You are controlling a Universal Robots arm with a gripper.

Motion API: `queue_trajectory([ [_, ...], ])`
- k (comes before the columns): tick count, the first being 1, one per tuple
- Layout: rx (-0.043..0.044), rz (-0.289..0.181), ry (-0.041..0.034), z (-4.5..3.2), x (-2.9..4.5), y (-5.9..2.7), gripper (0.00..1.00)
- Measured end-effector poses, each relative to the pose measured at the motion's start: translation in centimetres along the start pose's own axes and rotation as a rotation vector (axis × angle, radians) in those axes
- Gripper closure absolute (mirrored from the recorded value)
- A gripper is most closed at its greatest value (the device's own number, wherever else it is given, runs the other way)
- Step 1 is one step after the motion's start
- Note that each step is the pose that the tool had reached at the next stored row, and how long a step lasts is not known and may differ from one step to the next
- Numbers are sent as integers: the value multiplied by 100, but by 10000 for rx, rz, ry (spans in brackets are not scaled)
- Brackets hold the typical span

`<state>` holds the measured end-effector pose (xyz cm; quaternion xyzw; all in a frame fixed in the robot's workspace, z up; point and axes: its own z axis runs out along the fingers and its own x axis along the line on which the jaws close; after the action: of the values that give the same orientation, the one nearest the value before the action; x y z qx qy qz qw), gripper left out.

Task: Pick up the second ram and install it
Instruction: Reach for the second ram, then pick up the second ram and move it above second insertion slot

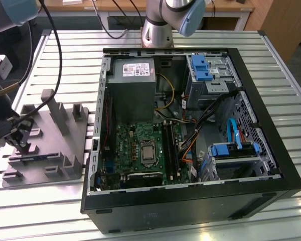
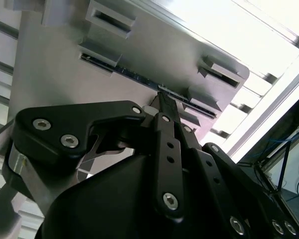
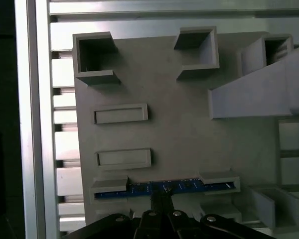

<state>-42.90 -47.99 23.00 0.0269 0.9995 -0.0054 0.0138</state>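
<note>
Alignment seems to be the purpose of this pose. The end effector points straight down onto the middle of the second ram, so that the load would be equal on both sides and the thin board would not tilt when it is lifted. In both wrist views its tip meets the upper edge of the stick, but I cannot tell whether it already clamps the board or only touches it.

The second ram stands on its long edge in the grey fixture, and a small bracket holds it at each end. I think this position is chosen on purpose: it leaves the upper edge free for a grasp from above, and the board is already upright, as a slot needs it.

In the exterior view the fixture lies on the slatted metal table, at the exterior view's left and just beside the open computer case. The case lies on its side with the motherboard facing up, and its long memory slots are reachable from above. The stick is not yet out of the fixture, so the pick is not finished.
</note>
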Motion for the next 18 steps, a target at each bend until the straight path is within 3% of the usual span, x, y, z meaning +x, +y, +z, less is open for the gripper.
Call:
queue_trajectory([
  [3, 79, -77, -4, 37, -22, 3, 90],
  [8, 83, -109, -2, 79, -60, 11, 90],
  [18, 84, -114, -2, 81, -63, 11, 90],
])
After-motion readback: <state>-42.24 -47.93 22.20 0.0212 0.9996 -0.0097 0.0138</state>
